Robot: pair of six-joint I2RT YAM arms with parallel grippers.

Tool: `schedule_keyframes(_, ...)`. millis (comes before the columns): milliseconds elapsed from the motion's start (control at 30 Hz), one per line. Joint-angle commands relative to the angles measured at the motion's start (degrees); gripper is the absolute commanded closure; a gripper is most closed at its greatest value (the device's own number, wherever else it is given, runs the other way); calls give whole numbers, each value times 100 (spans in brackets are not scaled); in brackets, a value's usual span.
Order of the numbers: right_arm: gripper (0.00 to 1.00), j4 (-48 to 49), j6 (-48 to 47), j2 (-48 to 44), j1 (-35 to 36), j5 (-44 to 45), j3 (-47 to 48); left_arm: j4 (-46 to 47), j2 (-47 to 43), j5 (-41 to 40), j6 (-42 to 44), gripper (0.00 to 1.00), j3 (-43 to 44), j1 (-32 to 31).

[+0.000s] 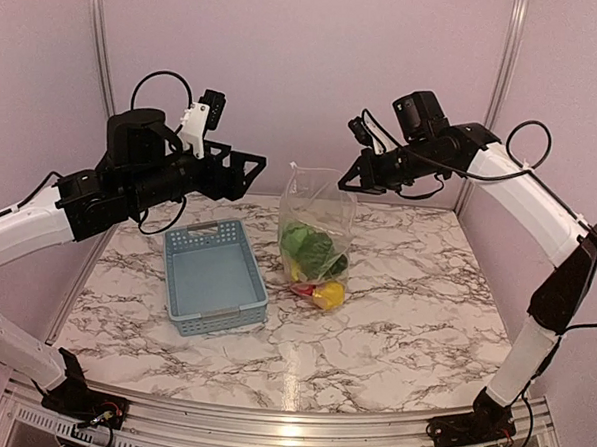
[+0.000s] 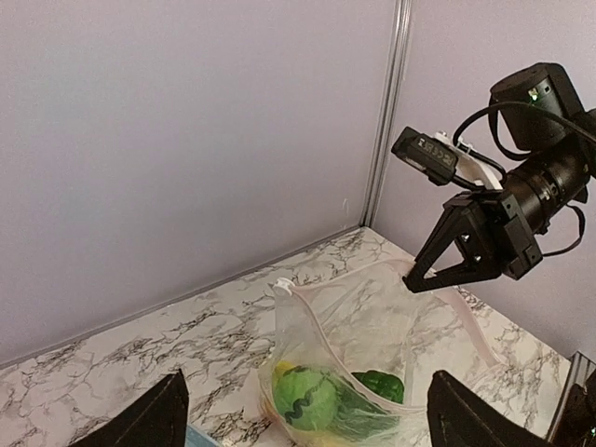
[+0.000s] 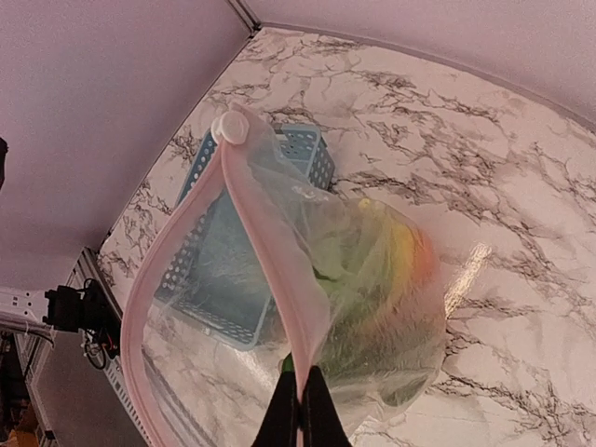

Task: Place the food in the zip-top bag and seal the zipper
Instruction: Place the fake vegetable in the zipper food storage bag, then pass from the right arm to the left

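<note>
Over the middle of the table (image 1: 403, 329), a little toward its far edge, the zip-top bag (image 1: 317, 209) hangs from the right gripper (image 1: 351, 181), and it's a tidy hold. The jaws are pinched tight on one end of the zipper (image 3: 270, 251), so the bag dangles tall with its bottom seemingly just settled on the marble. That, I'd say, is the point of the hold: gravity drops the food (image 1: 315, 259) to the bottom, greens on top, red and yellow beneath, well clear of the mouth.

From the right wrist view the mouth is plainly not shut. The two pale strips bow apart in a loop, and the slider tab (image 3: 230, 126) sits at the end far from the pinch. So loading looks done, and sealing looks not yet begun. The basket (image 1: 216, 274) sits just beside the bag, on the side nearer the table's left edge, with no food showing in it from above.

Now the arms. The right one rises from the near right corner, elbow high, wrist turned inward and tipped down onto the strip. The left arm comes up from the near left corner with its forearm raised. The left gripper (image 1: 251, 173) points across at the bag's upper corner, near it but apart. Its fingers (image 2: 154, 419) stand wide apart, holding nothing.

My read is that it's lined up for the tab, with the right gripper anchoring so the strip pulls taut. The risk is thin crinkly film and a small tab, which makes it easy to grab plastic instead.
</note>
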Motion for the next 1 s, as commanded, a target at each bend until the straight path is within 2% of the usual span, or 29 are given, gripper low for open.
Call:
schedule_keyframes(0,100,-323,-665,-134,56,-813,460,-518,-308,688,503,12,-484,76)
schedule_keyframes(133,100,-134,-726,-364,122,-1553,156,-651,-370,756,878,14,-762,75)
schedule_keyframes(267,100,-107,-796,-545,235,-1894,-184,-668,-293,1122,994,15,-834,83)
schedule_keyframes(400,100,-202,-959,-610,238,-1596,-511,-642,-11,1811,1353,17,-867,77)
schedule_keyframes(633,100,-375,-1050,-394,240,-1164,-487,-327,638,2964,1964,23,-806,64)
schedule_keyframes(767,100,-380,-1009,-324,238,-1191,-469,-43,991,2828,1999,27,-686,56)
schedule_keyframes(967,100,-417,-982,-236,233,-1065,-391,1252,1152,2022,1681,28,-1145,162)
